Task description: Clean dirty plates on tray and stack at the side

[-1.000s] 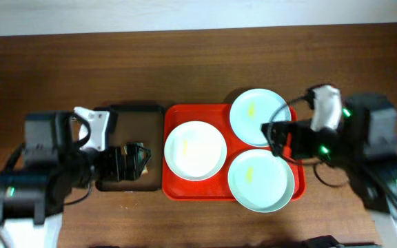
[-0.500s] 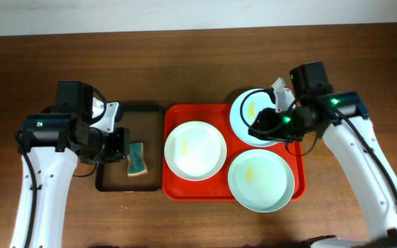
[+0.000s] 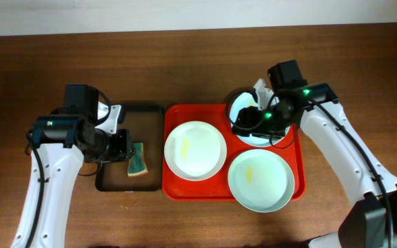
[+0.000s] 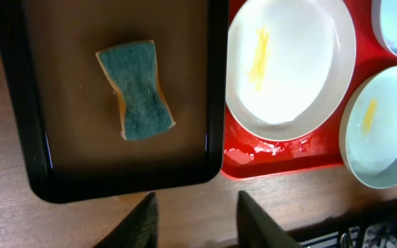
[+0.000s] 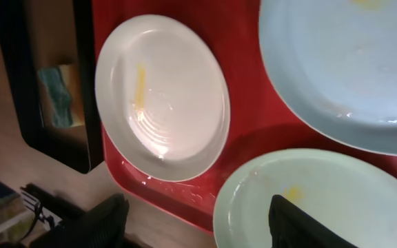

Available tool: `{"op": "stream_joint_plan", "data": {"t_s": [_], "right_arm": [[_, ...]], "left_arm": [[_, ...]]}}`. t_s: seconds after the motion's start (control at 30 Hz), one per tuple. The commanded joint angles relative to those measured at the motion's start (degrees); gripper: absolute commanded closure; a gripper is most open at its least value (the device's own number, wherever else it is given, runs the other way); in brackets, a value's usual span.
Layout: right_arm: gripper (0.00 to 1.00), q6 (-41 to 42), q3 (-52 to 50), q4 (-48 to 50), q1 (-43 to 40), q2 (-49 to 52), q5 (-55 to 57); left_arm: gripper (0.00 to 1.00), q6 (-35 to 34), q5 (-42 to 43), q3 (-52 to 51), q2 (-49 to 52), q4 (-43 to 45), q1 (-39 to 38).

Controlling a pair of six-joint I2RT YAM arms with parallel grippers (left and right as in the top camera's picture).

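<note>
Three plates lie on the red tray (image 3: 174, 114). The white plate (image 3: 195, 150) on the left has a yellow smear, as does the pale plate (image 3: 260, 180) at the front right. My right gripper (image 3: 244, 122) hovers open over the back right plate (image 3: 278, 135) and hides part of it. In the right wrist view its fingers (image 5: 109, 220) frame the tray's front rim (image 5: 185, 200) with nothing between them. My left gripper (image 3: 119, 146) hangs open over the black tray (image 3: 109, 182), just left of a green and yellow sponge (image 3: 138, 158); its fingertips (image 4: 145, 220) are empty.
The black tray sits right against the red tray's left side. Bare wooden table (image 3: 198, 62) surrounds both trays. Water glistens on the red tray's front rim (image 4: 267, 148).
Both arms have come down from their folded pose. The left gripper has pulled back left off the sponge, which now shows. The right gripper has moved left over the back right plate.
</note>
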Motion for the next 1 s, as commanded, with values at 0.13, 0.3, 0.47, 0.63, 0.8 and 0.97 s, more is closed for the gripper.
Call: {"op": "stream_joint_plan", "data": {"t_s": [0.13, 0.3, 0.47, 0.63, 0.8, 0.97], "right_arm": [[0.33, 4.98, 0.39, 1.90, 5.05, 0.52, 9.01], [0.33, 8.98, 0.37, 4.00, 8.39, 0.52, 15.30], [0.34, 11.23, -1.46, 8.35, 9.99, 0.87, 16.85], [0.44, 11.85, -2.32, 9.81, 10.67, 4.07, 16.85], [0.58, 12.24, -2.62, 9.81, 10.67, 8.79, 16.79], [0.58, 12.28, -2.62, 9.99, 10.67, 12.90, 16.37]], "left_arm": [[0.62, -0.85, -0.35, -1.09, 0.09, 0.76, 0.31], [0.62, -0.90, -0.35, -1.09, 0.09, 0.79, 0.31], [0.63, -0.90, -0.35, -1.09, 0.09, 0.79, 0.31], [0.64, -0.90, -0.35, -1.09, 0.09, 0.79, 0.31], [0.65, -0.90, -0.35, -1.09, 0.09, 0.79, 0.31], [0.65, -0.90, -0.35, -1.09, 0.09, 0.79, 0.31]]}}
